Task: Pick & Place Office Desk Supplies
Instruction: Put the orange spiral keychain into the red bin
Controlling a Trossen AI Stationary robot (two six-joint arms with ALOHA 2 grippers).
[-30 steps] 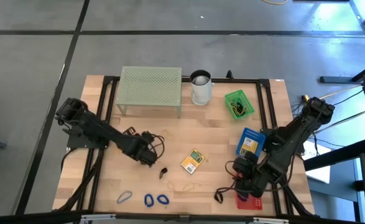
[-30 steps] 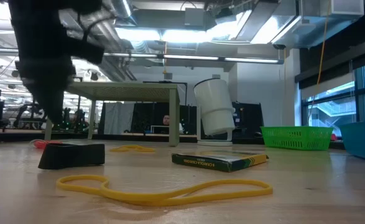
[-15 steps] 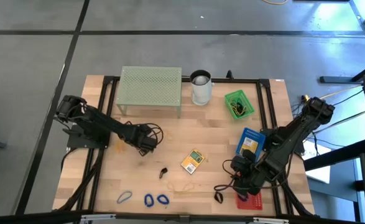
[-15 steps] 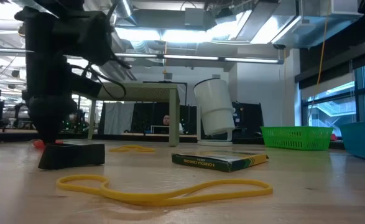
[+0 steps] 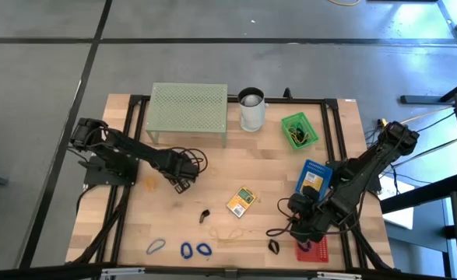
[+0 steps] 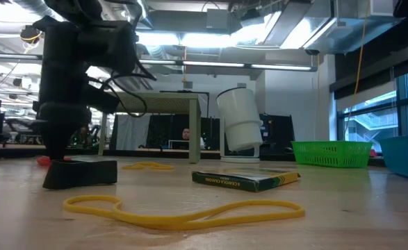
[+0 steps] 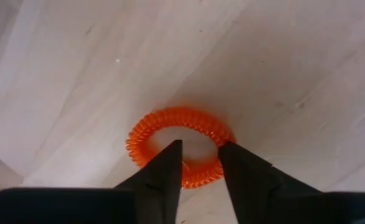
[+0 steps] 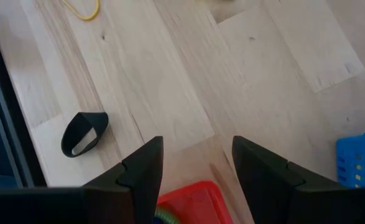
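An orange coiled ring point(image 7: 181, 127) lies flat on the wooden table. My left gripper point(image 7: 198, 155) points straight down over it, left of the table's middle point(image 5: 183, 180), one fingertip inside the ring and one at its rim. A gap still shows between the fingers. My right gripper point(image 8: 198, 155) hangs open at the near right point(image 5: 290, 228), above bare wood beside a black binder clip point(image 8: 83, 134). A yellow card pack point(image 5: 241, 201), another black clip point(image 5: 205, 215), a yellow rubber band point(image 6: 183, 212) and blue bands point(image 5: 186, 250) lie loose. My left gripper comes at the ring from above, and its fingers point(image 7: 170, 165) straddle one arc of the coil point(image 7: 198, 177), which lies flat on the table. I cannot tell whether the fingers touch the coil.
At the far edge stand a pale green mesh stand point(image 5: 189, 109), a white cup point(image 5: 251, 109) and a green basket point(image 5: 299, 130). A blue basket point(image 5: 314, 179) and a red basket point(image 5: 312, 250) sit by the right arm. A black frame rims the table.
My left gripper has gone toward the table's far edge and down, ending over the orange ring, and has tipped to point straight down. Nothing on the table has moved.
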